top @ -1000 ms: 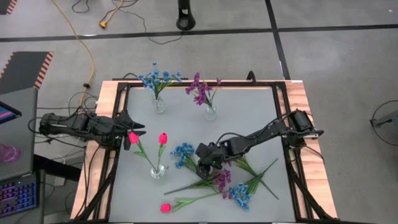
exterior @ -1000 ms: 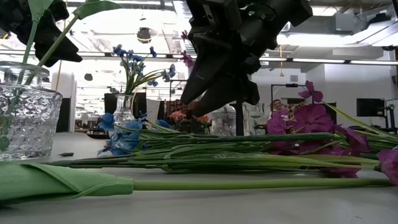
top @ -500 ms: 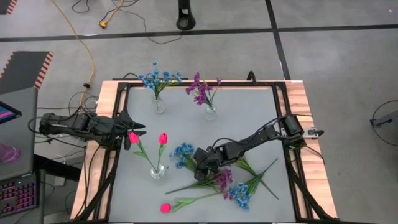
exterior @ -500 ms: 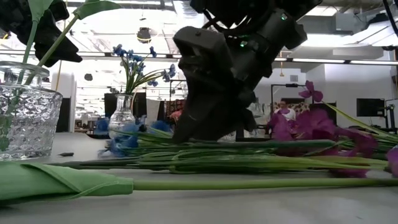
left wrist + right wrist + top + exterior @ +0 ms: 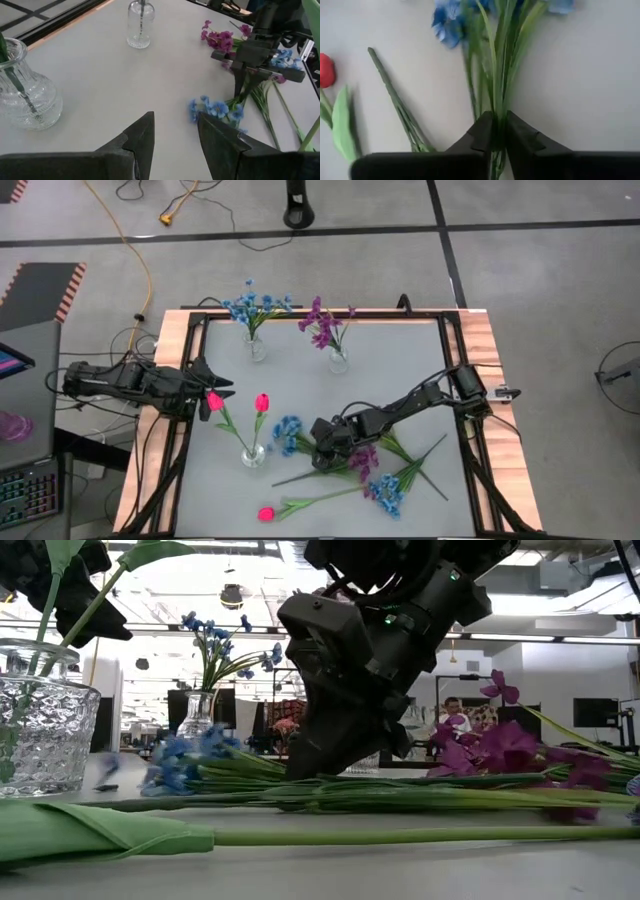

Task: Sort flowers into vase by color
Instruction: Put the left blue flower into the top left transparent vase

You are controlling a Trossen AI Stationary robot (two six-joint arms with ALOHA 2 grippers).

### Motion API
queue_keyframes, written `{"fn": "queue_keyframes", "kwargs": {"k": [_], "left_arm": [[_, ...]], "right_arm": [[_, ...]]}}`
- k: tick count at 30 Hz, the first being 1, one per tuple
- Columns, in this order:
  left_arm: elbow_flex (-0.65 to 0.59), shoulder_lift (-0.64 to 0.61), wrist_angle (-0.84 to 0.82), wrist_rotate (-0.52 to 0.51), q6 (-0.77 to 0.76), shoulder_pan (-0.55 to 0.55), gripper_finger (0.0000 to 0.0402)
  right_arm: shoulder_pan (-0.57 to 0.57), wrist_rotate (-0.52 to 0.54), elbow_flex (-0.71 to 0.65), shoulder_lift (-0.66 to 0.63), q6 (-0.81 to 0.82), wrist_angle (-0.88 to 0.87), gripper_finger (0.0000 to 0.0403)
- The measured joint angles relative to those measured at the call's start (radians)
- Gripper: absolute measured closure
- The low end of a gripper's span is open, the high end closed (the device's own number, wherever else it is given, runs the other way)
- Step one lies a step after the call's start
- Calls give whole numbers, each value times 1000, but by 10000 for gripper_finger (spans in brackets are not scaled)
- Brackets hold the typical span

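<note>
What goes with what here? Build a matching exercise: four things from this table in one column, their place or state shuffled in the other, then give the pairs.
Column one:
1. blue bunch
2. loose tulip
3. right gripper
4. left gripper

Column two:
A. jaws open, by the table's left edge
B. lying flat, in no vase
C. jaws closed on the stems of the loose blue flower
D. standing in the far-left vase

Pairs: 1-D, 2-B, 3-C, 4-A
</note>
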Motion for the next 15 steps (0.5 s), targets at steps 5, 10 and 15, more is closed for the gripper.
{"fn": "queue_keyframes", "kwargs": {"k": [5, 10, 15], "left_arm": [[0, 0, 0, 0, 0, 0, 265], [0, 0, 1, 0, 0, 0, 265], [0, 0, 1, 0, 0, 0, 265]], "right_arm": [[-6, 0, 0, 0, 0, 7, 364], [-18, -6, 0, -4, 0, 8, 360], [-34, -21, 0, -48, -21, -1, 357]]}}
